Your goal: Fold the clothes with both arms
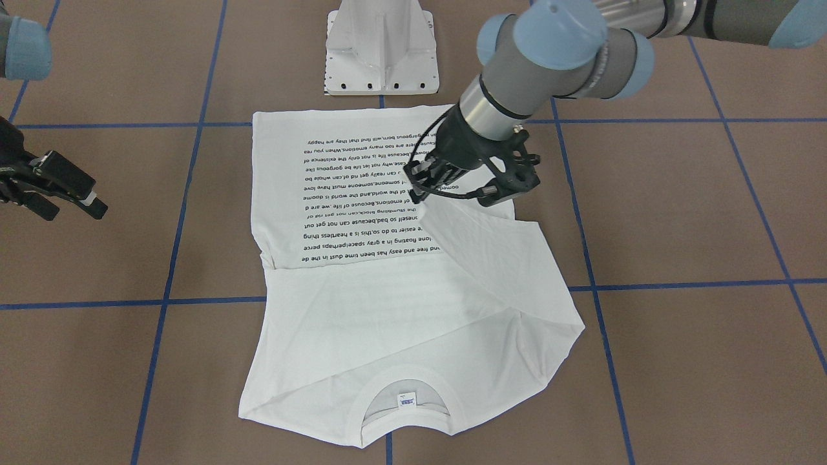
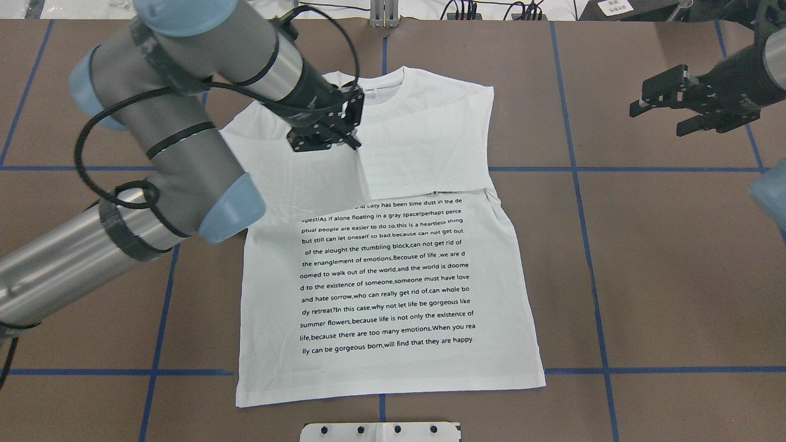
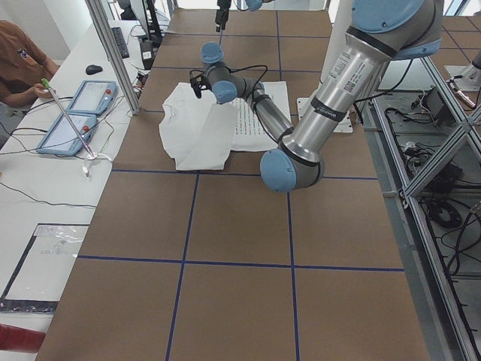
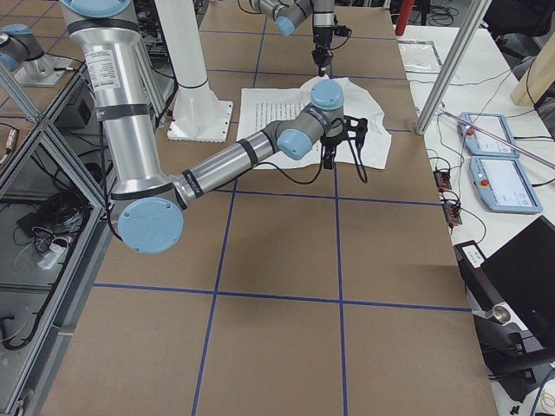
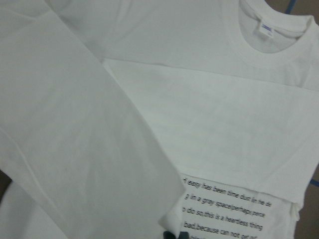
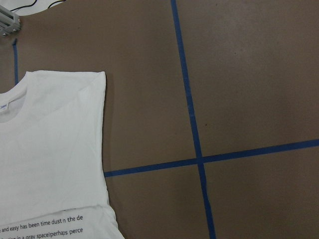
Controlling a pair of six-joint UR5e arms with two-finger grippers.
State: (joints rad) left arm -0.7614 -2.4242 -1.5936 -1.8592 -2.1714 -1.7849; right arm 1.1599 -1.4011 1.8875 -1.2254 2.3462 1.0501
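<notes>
The white T-shirt [image 1: 362, 303] lies flat on the brown table, text block up, collar and neck label [image 1: 406, 400] at the far side from the robot. It also shows in the overhead view [image 2: 393, 288]. One sleeve lies folded across the chest. My left gripper [image 1: 418, 194] hovers well above the chest [image 2: 356, 144], shut on the other sleeve's cuff. That sleeve [image 5: 75, 149] hangs slanting from the shoulder to the fingers. My right gripper [image 2: 638, 104] is open and empty, raised over bare table to the shirt's right [image 1: 90, 200].
The white pedestal base [image 1: 381, 51] stands just behind the shirt's hem. Blue tape lines [image 6: 192, 129] cross the brown table. Control panels [image 3: 75, 113] and a seated person [image 3: 19, 60] are beyond the table's far edge, past a metal post [image 3: 113, 53].
</notes>
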